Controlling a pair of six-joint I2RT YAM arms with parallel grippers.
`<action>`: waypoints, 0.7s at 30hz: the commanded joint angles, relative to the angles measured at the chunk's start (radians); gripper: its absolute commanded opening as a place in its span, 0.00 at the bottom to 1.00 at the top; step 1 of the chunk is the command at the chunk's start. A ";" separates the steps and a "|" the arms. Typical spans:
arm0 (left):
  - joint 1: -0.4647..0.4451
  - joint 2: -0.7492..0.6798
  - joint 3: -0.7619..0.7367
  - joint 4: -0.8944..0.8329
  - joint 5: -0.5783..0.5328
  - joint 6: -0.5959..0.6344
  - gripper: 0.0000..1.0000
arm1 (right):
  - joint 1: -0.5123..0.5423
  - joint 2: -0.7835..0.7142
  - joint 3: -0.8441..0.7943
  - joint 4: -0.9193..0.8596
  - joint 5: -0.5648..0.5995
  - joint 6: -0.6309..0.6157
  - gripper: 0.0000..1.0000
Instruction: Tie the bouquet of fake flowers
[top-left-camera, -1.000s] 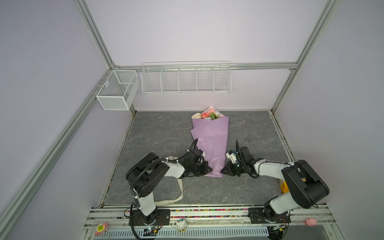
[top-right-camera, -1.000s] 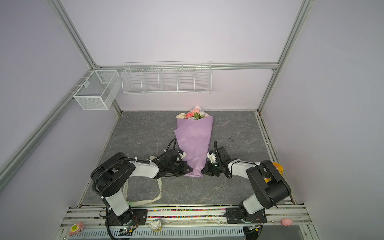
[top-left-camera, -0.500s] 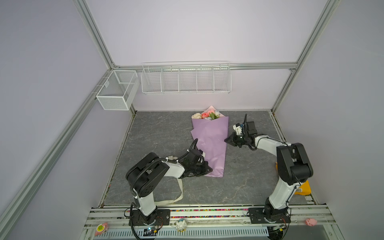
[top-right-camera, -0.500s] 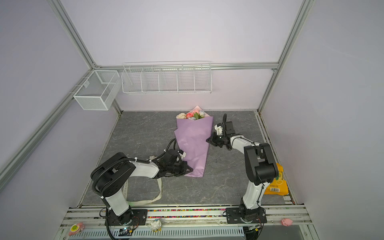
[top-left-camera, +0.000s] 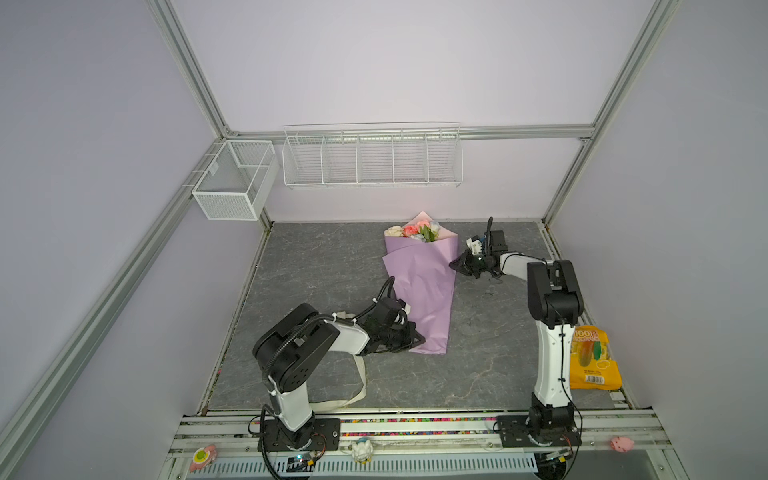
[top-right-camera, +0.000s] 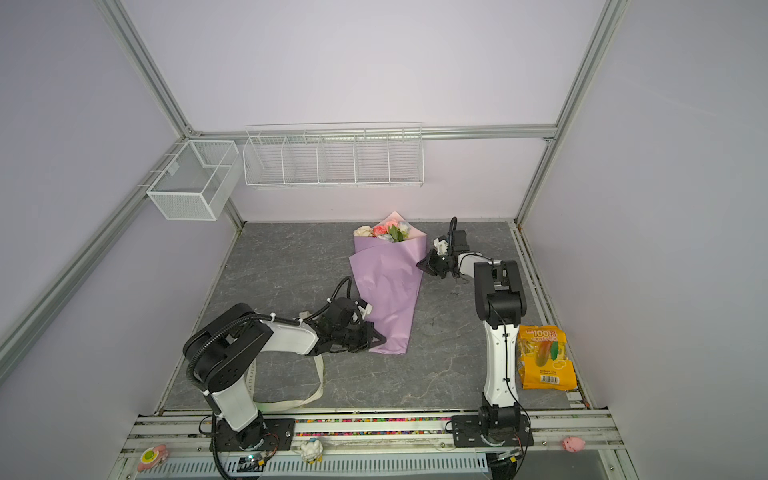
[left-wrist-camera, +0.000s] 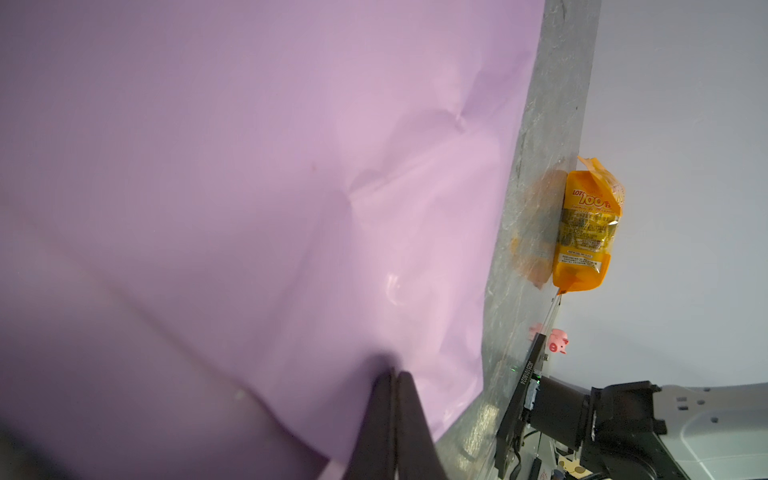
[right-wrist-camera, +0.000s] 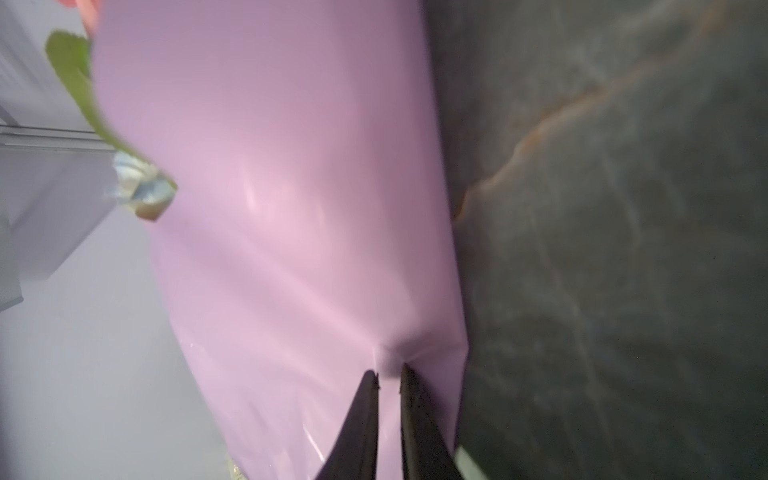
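Observation:
The bouquet of fake flowers (top-left-camera: 419, 282) (top-right-camera: 388, 286) lies on the grey floor as a lilac paper cone, its roses (top-left-camera: 415, 230) at the far end. My left gripper (top-left-camera: 420, 340) (top-right-camera: 383, 340) is shut, with its tips against the paper's lower left edge. In the left wrist view the jaws (left-wrist-camera: 392, 372) meet on the lilac sheet (left-wrist-camera: 291, 166); a pinched fold does not show. My right gripper (top-left-camera: 452, 264) (top-right-camera: 419, 264) is at the cone's upper right edge. In the right wrist view it (right-wrist-camera: 388, 372) shows a narrow gap, and the paper (right-wrist-camera: 291, 208) puckers at the tips.
A long cream ribbon (top-left-camera: 361, 386) (top-right-camera: 318, 374) loops on the floor under the left arm. An orange snack bag (top-left-camera: 592, 357) (top-right-camera: 544, 357) (left-wrist-camera: 588, 224) lies by the right wall near the right arm's base. White wire baskets (top-left-camera: 372, 158) (top-left-camera: 232, 183) hang on the back wall and in the left corner.
The right arm swung from the cone's lower right side up to its upper right edge, uncovering the orange bag, and its jaws have parted slightly. The left arm and bouquet have stayed put.

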 joint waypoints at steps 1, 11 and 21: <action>-0.005 0.065 -0.044 -0.125 -0.022 0.008 0.02 | -0.006 0.081 0.109 -0.044 -0.004 -0.002 0.18; -0.002 0.064 -0.047 -0.108 -0.015 -0.002 0.02 | -0.030 0.256 0.467 -0.151 0.017 0.079 0.28; 0.035 -0.097 -0.023 -0.026 0.017 -0.044 0.18 | -0.009 -0.155 0.186 -0.263 0.067 -0.084 0.50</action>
